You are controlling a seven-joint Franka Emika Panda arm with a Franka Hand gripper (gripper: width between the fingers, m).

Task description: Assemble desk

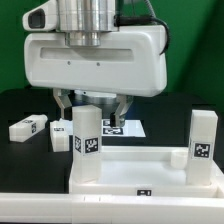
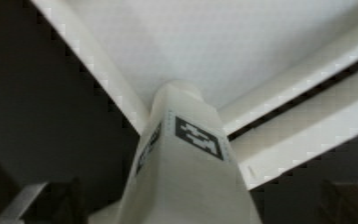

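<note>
The end effector hangs over the middle of the exterior view, its fingers spread wide and holding nothing. The white rimmed top fills the foreground. The left leg stands upright at the top's near corner on the exterior view's left, between the fingers and seemingly touching neither. The right leg stands upright at the opposite end. A loose leg lies further left.

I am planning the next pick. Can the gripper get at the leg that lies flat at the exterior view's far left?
Probably yes. That leg lies in the open with nothing over it. The gripper, jaws apart, hangs at the top of the upright leg, so it would likely have to rise clear of that one first.
</note>
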